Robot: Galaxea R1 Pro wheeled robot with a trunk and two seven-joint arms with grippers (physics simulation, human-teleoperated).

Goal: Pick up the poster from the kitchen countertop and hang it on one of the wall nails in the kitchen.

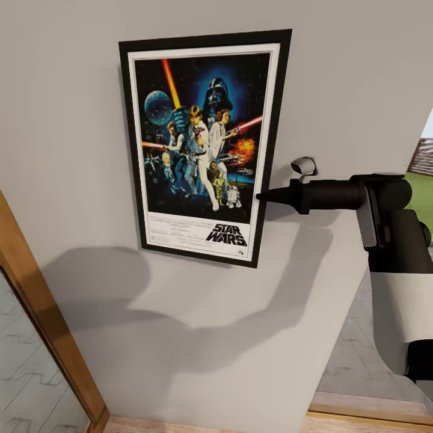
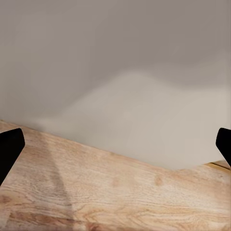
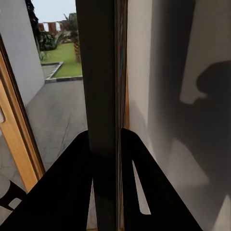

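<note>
The poster (image 1: 201, 144), a black-framed upright Star Wars print, lies flat against the pale grey wall (image 1: 337, 78), slightly tilted. My right gripper (image 1: 262, 196) reaches in from the right and is shut on the frame's right edge near its lower half. In the right wrist view the poster (image 3: 98, 72) runs edge-on between the two black fingers (image 3: 67, 178), next to the wall (image 3: 163, 96). My left gripper (image 2: 115, 147) is open and holds nothing, facing the base of the wall. The nail is hidden, and the kitchen countertop is out of view.
A wooden door frame (image 1: 42, 313) with glass runs down the left. On the right the wall ends at an opening onto paving and grass (image 1: 424, 198). A small pale fitting (image 1: 304, 165) sits just above my right gripper. Wood floor (image 2: 96, 192) meets the wall below.
</note>
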